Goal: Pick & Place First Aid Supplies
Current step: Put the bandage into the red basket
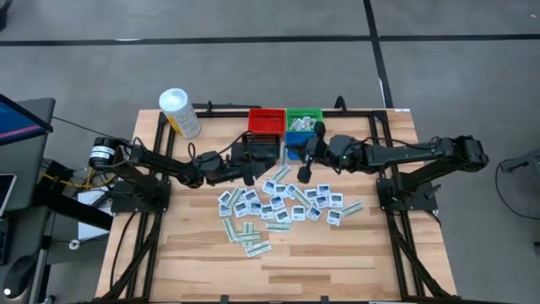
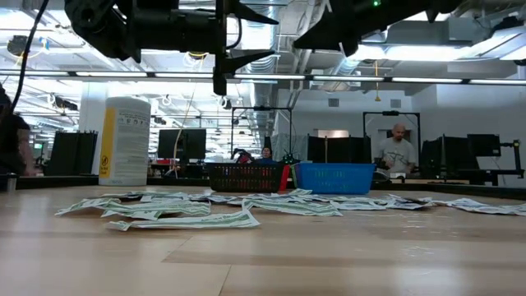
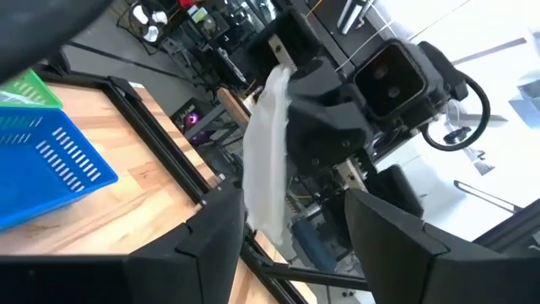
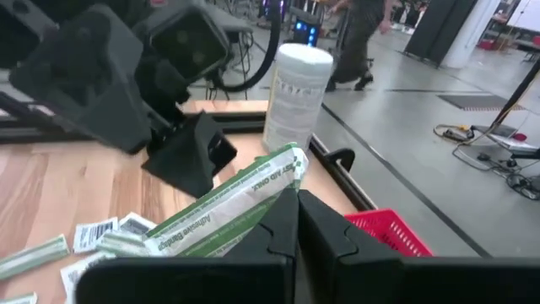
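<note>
My right gripper (image 1: 309, 156) hovers over the table beside the blue bin (image 1: 294, 149), shut on a narrow green-white strip packet (image 4: 228, 207). In the left wrist view that strip (image 3: 263, 152) hangs pale in front of the right gripper (image 3: 316, 101). My left gripper (image 1: 253, 169) faces it from the table's left, open (image 3: 287, 232), a short way off the strip and touching nothing. Many more first aid supplies (image 1: 283, 203), square white packets and pale strips, lie flat on the table's middle. My right gripper pinches the strip packet near one end (image 4: 283, 181) between its two fingers, which lie across the strip. The fingers come about level from the table's right. The strip is lifted clear of the table and its long free part (image 3: 266, 207) hangs below the fingers.
Red (image 1: 266, 121), green (image 1: 304, 118) and black (image 1: 257, 150) bins stand with the blue one at the table's far middle. A white tub with a yellow label (image 1: 180, 111) stands at the far left. People show in the room behind (image 2: 399, 148).
</note>
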